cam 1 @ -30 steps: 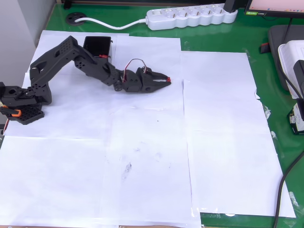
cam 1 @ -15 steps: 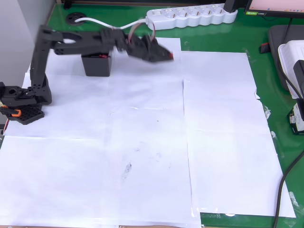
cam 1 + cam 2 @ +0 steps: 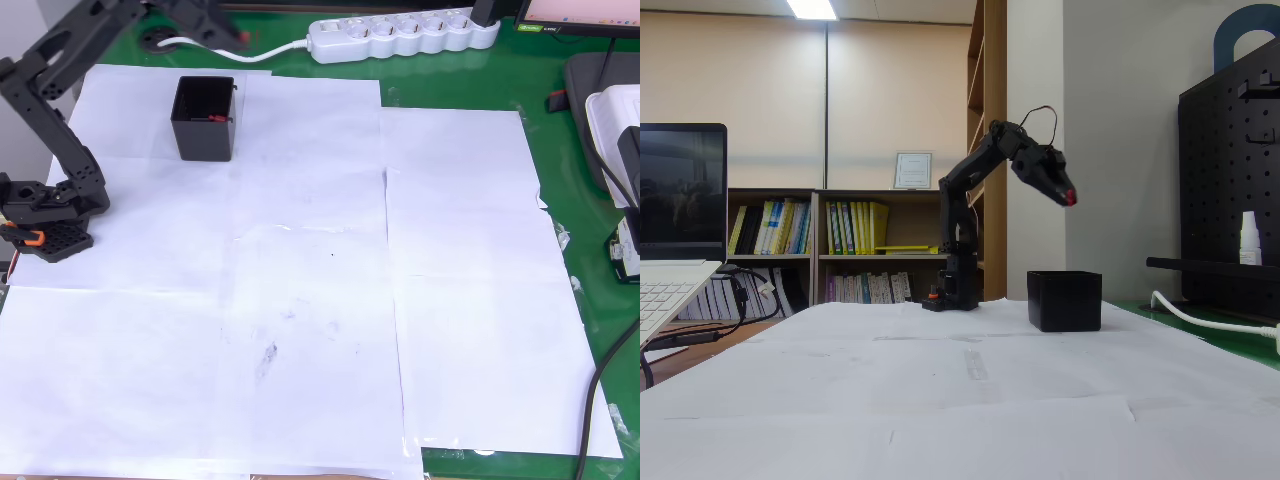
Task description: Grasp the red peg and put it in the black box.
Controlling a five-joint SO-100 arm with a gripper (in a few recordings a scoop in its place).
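Holding the red peg [image 3: 1070,198] at its tip, the gripper [image 3: 1064,193] hangs high above the table, its jaws closed on the tiny part, as far as the side-on fixed view lets one judge. The grasp looks done; what remains is the delivery. In that view the peg sits well above the black box [image 3: 1065,300] and roughly over its middle, though depth cannot be read from there. From overhead the gripper [image 3: 238,36] appears blurred beyond the box's far wall, over the green mat beside the white cable, with a red speck, the peg [image 3: 244,38], at its end; the arm's height skews where it seems to lie, so whether the peg is truly above the opening cannot be told. The arm would likely need to lower toward the box [image 3: 204,130] and let go. The peg reads as a small dark-red dot, much smaller than the box, its shape too fine to make out. The box is a square, straight-walled black tub standing upright on white paper, open at the top, with a faint red mark just inside its near edge.
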